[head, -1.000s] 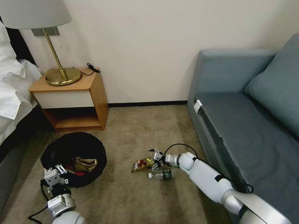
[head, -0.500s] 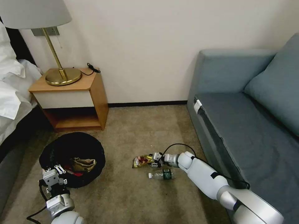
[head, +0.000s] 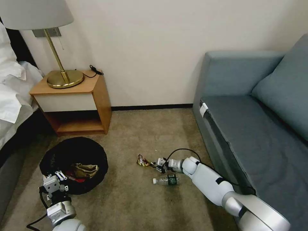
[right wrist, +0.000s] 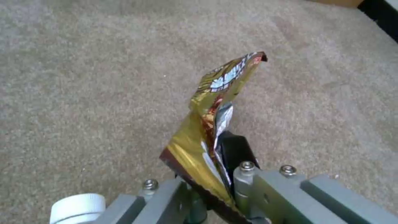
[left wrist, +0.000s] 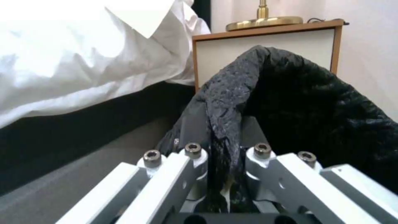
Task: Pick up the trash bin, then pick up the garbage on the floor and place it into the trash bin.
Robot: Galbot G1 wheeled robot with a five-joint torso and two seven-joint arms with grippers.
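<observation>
The trash bin [head: 75, 150], lined with a crinkly black bag, is held up off the carpet at the left. My left gripper [head: 55, 182] is shut on its near rim; in the left wrist view the black bag rim [left wrist: 232, 102] is pinched in the left gripper [left wrist: 224, 152]. A crumpled brown paper bag [head: 86, 168] and a red packet [head: 76, 178] lie inside. My right gripper [head: 158, 163] is shut on the gold-brown snack wrapper [head: 142, 160], which stands up from the right gripper [right wrist: 215, 177] as a creased sheet [right wrist: 209, 124]. The small clear bottle [head: 166, 180] lies on the carpet beside that wrist, its white cap [right wrist: 78, 207] close by.
A wooden nightstand [head: 78, 102] with a brass lamp [head: 63, 77] stands behind the bin. White bedding [head: 12, 93] lies at the far left, and a blue-grey sofa [head: 256, 128] fills the right. Open carpet [head: 128, 199] lies between bin and bottle.
My right gripper closed on the gold-brown wrapper, so it now stands on edge. The bin and left gripper shifted slightly.
</observation>
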